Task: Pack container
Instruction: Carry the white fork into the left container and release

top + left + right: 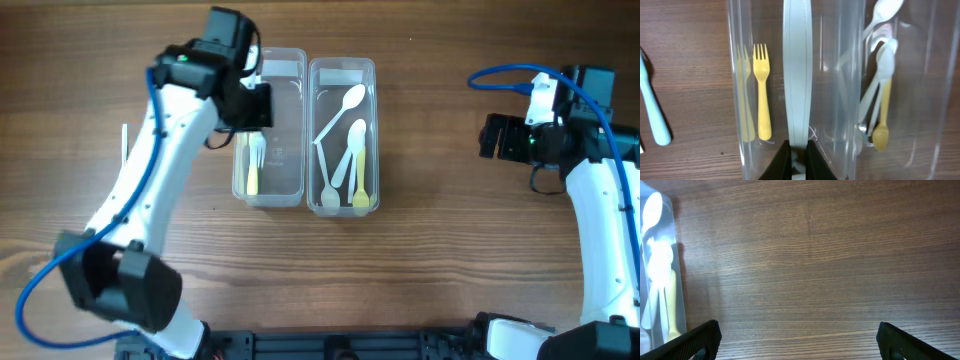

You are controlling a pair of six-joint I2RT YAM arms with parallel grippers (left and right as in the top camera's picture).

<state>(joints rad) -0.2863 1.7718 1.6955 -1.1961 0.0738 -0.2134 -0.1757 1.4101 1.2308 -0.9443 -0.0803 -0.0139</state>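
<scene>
Two clear plastic containers stand side by side. The left container point(285, 125) holds a yellow fork point(761, 90), which also shows in the overhead view point(253, 165). The right container point(368, 135) holds several white and yellow spoons point(345, 150). My left gripper point(256, 112) hangs over the left container and is shut on a pale, long utensil point(797, 75), seen edge-on between the fingers point(798, 148). My right gripper point(488, 137) is open and empty over bare table to the right of the containers, fingers wide apart point(799, 335).
A light blue utensil point(652, 110) lies on the wooden table left of the left container. The spoon container's end shows at the left edge of the right wrist view point(660, 270).
</scene>
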